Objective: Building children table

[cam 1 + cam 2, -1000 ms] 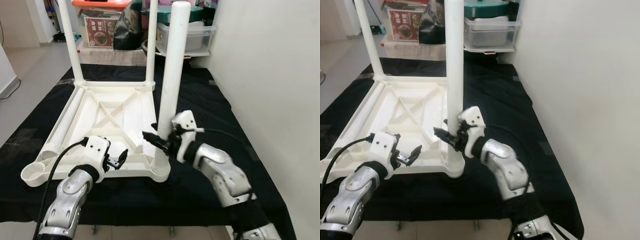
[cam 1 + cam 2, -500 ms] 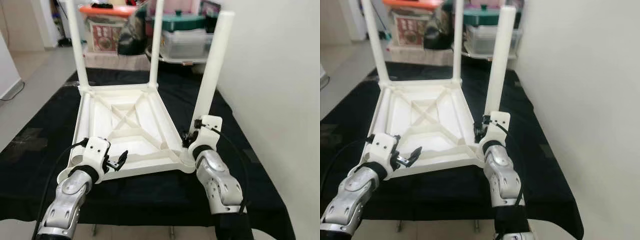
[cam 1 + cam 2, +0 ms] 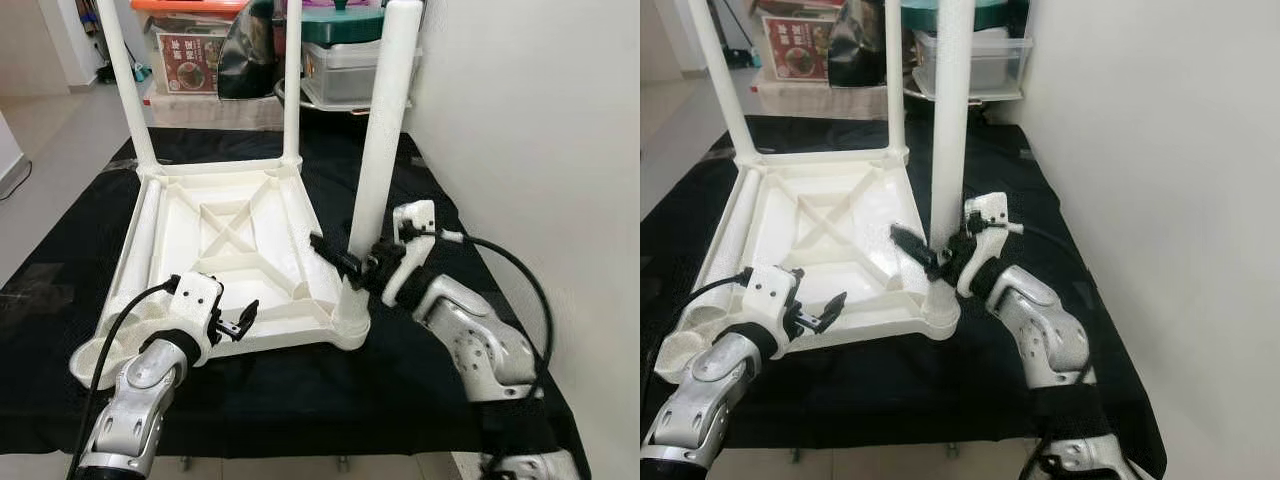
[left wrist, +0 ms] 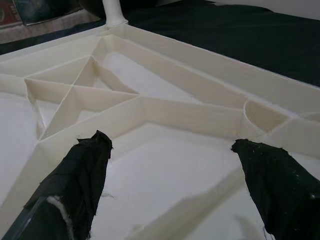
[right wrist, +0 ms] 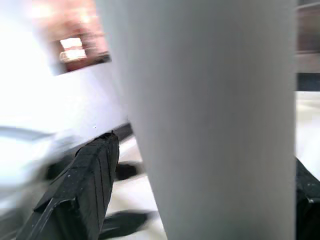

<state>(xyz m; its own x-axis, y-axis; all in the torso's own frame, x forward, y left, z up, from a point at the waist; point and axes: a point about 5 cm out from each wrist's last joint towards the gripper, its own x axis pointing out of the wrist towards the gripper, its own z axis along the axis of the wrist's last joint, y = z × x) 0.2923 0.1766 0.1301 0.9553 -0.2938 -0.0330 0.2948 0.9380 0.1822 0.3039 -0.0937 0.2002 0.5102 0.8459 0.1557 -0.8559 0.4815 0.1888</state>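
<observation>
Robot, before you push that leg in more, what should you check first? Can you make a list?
1. Right pincer around the tall white plastic leg: ok, a finger shows on each side of it.
2. Leg standing in the near corner socket of the upturned white plastic tabletop: ok; whether it is fully seated, cannot tell.
3. Leg upright: not ok, it leans slightly.
4. Left pincer steadying the tabletop: not ok, it is open at the near edge, gripping nothing.
5. Two far legs in place: ok, both stand up.
6. Loose fourth leg fitted: not ok, it lies along the tabletop's left side.
</observation>
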